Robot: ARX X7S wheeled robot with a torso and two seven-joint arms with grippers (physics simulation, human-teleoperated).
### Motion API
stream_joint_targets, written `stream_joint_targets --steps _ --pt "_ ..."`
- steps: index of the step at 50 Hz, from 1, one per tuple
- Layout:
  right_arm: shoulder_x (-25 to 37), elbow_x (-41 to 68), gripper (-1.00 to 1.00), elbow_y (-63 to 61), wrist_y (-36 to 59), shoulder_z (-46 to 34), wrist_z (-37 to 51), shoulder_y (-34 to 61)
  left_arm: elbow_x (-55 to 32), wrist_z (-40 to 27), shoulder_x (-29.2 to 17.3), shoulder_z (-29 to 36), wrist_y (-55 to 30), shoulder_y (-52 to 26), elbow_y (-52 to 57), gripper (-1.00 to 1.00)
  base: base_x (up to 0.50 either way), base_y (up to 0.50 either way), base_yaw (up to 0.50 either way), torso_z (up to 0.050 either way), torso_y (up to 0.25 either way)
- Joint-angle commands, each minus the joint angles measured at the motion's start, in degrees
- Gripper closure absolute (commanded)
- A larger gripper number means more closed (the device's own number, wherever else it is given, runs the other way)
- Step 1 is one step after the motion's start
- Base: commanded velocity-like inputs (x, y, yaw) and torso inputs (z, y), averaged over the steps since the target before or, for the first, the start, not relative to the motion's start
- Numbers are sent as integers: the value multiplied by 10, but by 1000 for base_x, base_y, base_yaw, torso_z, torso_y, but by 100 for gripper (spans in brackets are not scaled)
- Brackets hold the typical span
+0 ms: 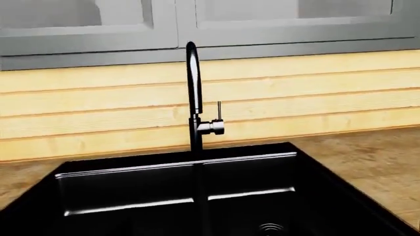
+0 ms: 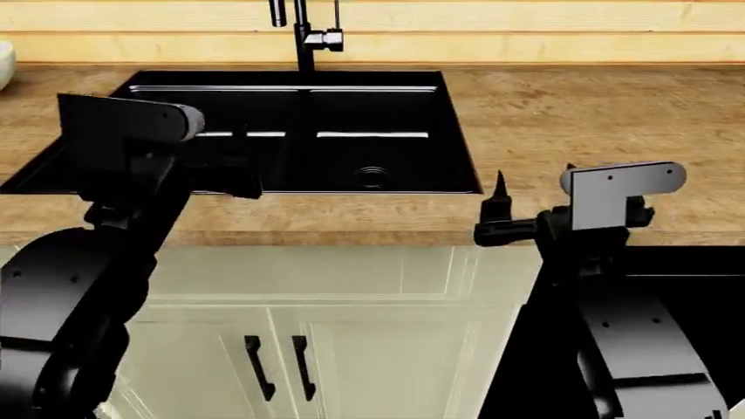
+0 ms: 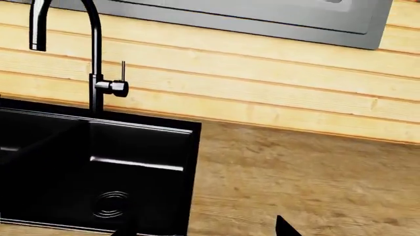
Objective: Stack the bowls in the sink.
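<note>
The black double-basin sink (image 2: pixel 460 131) lies in the wooden counter, with its tall black faucet (image 2: pixel 305 39) at the back and a round drain (image 2: pixel 370 177) in the right basin. No bowl shows in the basins. A sliver of a white round thing (image 2: pixel 3 65) sits on the counter at the far left edge; I cannot tell whether it is a bowl. My left gripper (image 2: pixel 239 179) hangs over the sink's front edge, dark against the basin. My right gripper (image 2: pixel 491 209) is open and empty over the counter's front edge, right of the sink; its fingertips (image 3: pixel 284 227) stand wide apart.
The sink (image 1: pixel 177 160) and faucet (image 1: pixel 194 98) fill the left wrist view; the right wrist view shows the sink's right basin (image 3: pixel 144 147) and the counter (image 3: pixel 295 177). A yellow plank wall (image 3: pixel 262 83) backs the counter. Cream cabinet doors (image 2: pixel 279 349) are below.
</note>
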Motion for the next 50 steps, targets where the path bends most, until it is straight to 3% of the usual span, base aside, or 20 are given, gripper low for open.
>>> stream_joint_targets --steps 1,17,32,37,50 --pt "36 6 -100 91 94 -11 -27 201 0 24 -36 39 -62 -225 -139 -100 0 0 0 50 0" --pt "32 -27 -100 373 20 -65 -55 407 54 39 -14 96 83 -316 -406 -100 0 0 0 50 0" --pt "1 -52 -100 709 -142 -90 -60 567 89 45 5 124 206 -366 -601 -100 0 0 0 0 0" --pt "0 -48 -100 712 -147 -88 -60 561 91 46 2 127 211 -359 -601 -100 0 55 0 0 0" --pt "-2 -39 -100 676 -131 -83 -57 529 85 41 -14 121 181 -339 -553 -100 0 500 0 0 0"
